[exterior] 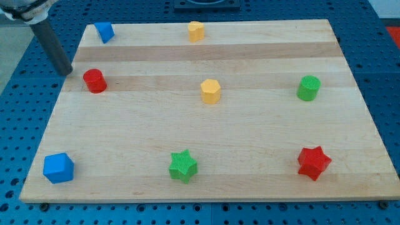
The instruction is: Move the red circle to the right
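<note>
Jaws: none on this arm — it ends in a plain dark rod, so nothing opens, closes or holds; it can only push.
Tip position: my tip [65,72] sits at the board's left edge near the view's top-left, just beside the red circle [94,80], slightly above and to its left. Whether it touches the block I cannot tell; a thin gap seems likely.
Red circle: upright on the wooden board [250,144], far over on the view's left, in the upper half.
Progress: by my reading, the push to the right has not visibly begun — the circle lies close to the left edge with the whole width of the board open beside it.
What is left: bring the tip level with the circle's left face, then slide rightward.
Path to the right: the yellow hexagon-like block [211,90] stands roughly in the same row, well apart; the green cylinder [308,87] further along.
Other blocks: blue block [104,31] and yellow block [196,30] along the top; blue cube [59,167], green star [183,165], red star [313,162] along the bottom — all well clear of the tip.
</note>
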